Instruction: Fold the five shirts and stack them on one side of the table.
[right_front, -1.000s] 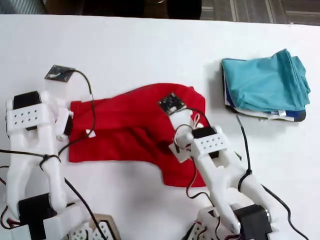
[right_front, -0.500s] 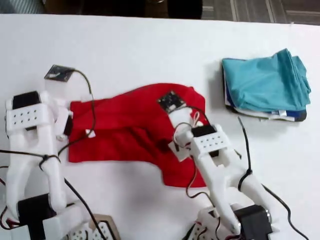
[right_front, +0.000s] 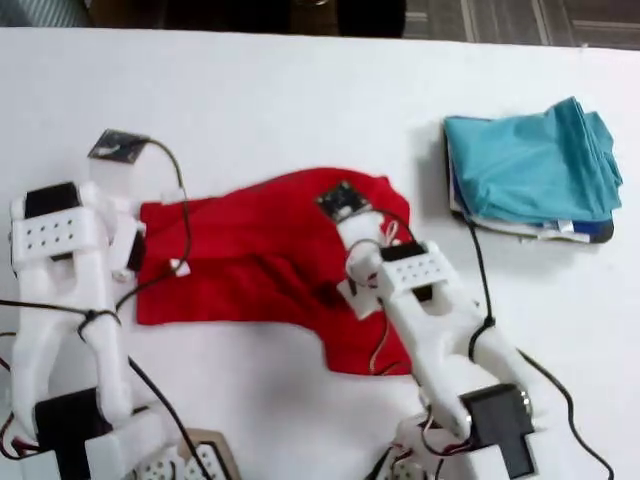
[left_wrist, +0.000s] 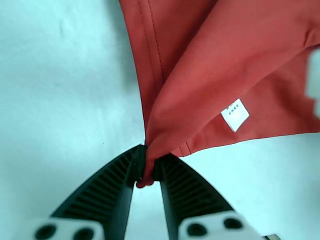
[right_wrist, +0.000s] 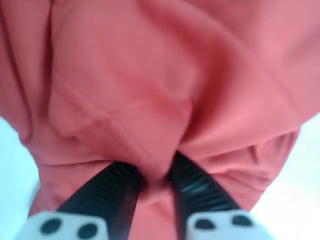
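Your right gripper, clamped on a fold of the red shirt, edged slightly toward your left gripper. The left one stayed pinched on the shirt's corner. The shirt lay spread between them, with the fold well under way.

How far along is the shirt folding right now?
Done: a stack of folded shirts, teal on top, sits to the right. In hand: the left pincer and right pincer each pinch the red shirt. Left: finish that fold and add it to the stack.
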